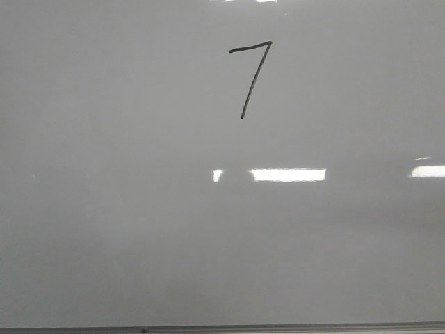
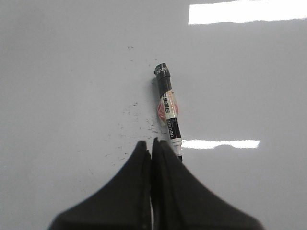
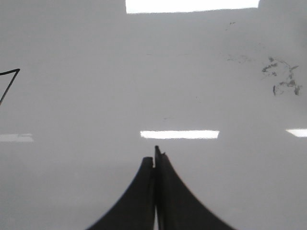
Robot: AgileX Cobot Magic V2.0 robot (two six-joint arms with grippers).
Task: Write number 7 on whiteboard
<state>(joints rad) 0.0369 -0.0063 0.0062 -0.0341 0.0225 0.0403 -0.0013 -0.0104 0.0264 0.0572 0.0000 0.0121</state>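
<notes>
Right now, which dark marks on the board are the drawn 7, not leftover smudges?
The number 7: clean connected strokes high on the whiteboard. The smudges are scattered specks.

Even, dim grey light, bright white rectangular glare patches on the glossy whiteboard (image 1: 104, 229) in all three views, soft faint shadows, front view slightly grainy, dark fingers blurred close to both wrist cameras.

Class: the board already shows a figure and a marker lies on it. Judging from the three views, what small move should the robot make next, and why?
Probably none beyond drawing both arms back clear of the whiteboard. The number 7 looks complete, top stroke and slanted downstroke. The marker lies on the board just beyond the left gripper, whose jaws are closed. The right gripper is closed and empty too.
</notes>
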